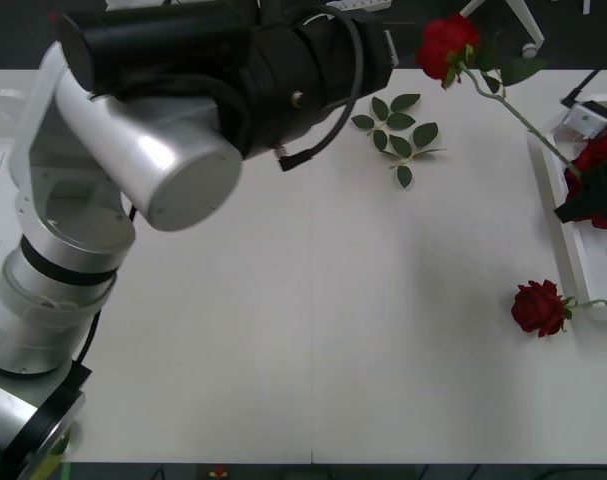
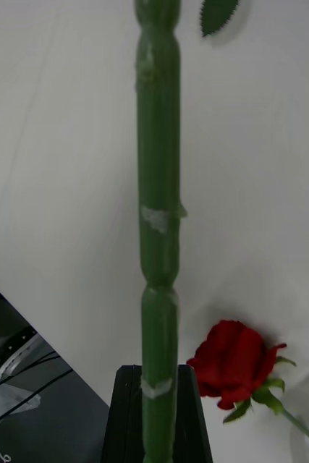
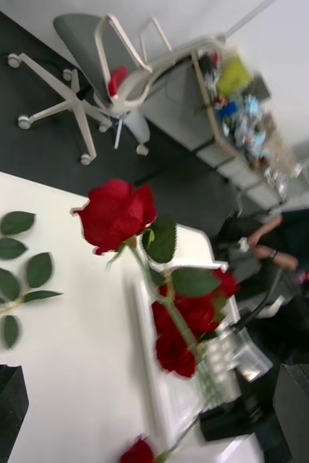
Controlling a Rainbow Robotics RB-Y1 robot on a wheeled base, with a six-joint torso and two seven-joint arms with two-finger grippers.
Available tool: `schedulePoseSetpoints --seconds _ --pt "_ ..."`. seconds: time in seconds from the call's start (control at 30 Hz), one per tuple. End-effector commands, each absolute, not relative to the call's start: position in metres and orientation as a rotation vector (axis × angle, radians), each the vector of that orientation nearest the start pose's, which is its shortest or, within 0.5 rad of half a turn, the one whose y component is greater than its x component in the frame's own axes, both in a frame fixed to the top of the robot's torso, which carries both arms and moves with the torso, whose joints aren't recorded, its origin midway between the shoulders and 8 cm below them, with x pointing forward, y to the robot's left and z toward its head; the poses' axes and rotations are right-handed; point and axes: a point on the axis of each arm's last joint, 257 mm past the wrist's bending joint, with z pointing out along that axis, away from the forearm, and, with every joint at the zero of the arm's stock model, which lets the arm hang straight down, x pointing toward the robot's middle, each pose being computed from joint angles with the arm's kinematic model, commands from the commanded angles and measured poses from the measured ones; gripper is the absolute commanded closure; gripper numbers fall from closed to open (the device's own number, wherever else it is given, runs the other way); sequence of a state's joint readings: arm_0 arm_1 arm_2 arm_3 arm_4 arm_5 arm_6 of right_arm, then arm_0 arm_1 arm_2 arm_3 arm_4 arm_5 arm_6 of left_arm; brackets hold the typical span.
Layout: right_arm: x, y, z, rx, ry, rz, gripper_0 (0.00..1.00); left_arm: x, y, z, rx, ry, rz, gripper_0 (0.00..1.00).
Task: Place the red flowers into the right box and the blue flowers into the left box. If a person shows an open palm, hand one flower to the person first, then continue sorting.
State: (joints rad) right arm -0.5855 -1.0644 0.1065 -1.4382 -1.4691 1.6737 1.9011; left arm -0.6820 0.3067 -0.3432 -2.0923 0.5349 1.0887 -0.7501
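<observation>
The right gripper (image 1: 595,200) sits over the right box (image 1: 583,262) at the table's (image 1: 313,300) right edge, its black fingers (image 2: 129,405) closed on the lower stem of a red rose (image 1: 447,44). The stem slants up and away toward the far edge, so the bloom hangs in the air above the table's far side. Judged from that tilt, the flower is being carried to the box rather than resting anywhere, held low on the stem so the head can swing in over the rim. More red blooms (image 1: 601,150) already lie in that box beside the gripper, and another rose (image 1: 539,306) lies on the table just inside the right edge, its stem reaching over the box rim; it likely waits its turn. A leaf sprig (image 1: 398,135) lies toward the far edge, apart from the flowers. The left arm (image 1: 133,150) is raised high with its gripper end over the far middle of the table, and its fingers (image 3: 2,401) stand wide with nothing between them, so it looks idle. The right wrist view gives the grip itself: stem pinched between the two pads, the loose rose lying beyond on the table. The left wrist view gives the held bloom whole, with the box's roses behind it. The front view alone relates box, table edge and both arms.
</observation>
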Motion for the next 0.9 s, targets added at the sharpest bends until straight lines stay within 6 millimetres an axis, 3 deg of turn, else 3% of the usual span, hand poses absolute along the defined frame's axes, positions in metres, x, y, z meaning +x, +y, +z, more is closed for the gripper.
schedulePoseSetpoints --seconds 0.03,0.2,0.33,0.43,0.57,0.73,0.9 --pt "0.441 -0.41 -0.101 -0.591 2.713 0.279 1.0 0.485 -0.015 0.049 0.42 1.802 -0.771 0.0" --pt "0.419 -0.482 -0.1 -0.357 2.825 0.208 1.0 0.483 0.015 0.022 0.626 1.796 -0.695 0.0" --pt "0.411 -0.525 -0.107 -0.179 2.854 0.176 1.0 0.481 0.03 0.006 0.741 1.747 -0.703 0.0" --pt "0.409 -0.553 -0.116 -0.158 2.858 0.103 1.0 0.473 0.04 -0.006 0.808 1.701 -0.762 0.0" --pt "0.408 -0.579 -0.129 -0.152 2.84 0.046 1.0 0.462 0.06 -0.021 0.924 1.614 -0.825 0.0" --pt "0.406 -0.612 -0.156 -0.178 2.835 -0.09 1.0 0.446 0.082 -0.024 1.012 1.521 -0.907 0.0" --pt "0.403 -0.619 -0.19 -0.166 2.846 -0.132 1.0 0.424 0.095 -0.02 1.062 1.495 -0.953 0.0"
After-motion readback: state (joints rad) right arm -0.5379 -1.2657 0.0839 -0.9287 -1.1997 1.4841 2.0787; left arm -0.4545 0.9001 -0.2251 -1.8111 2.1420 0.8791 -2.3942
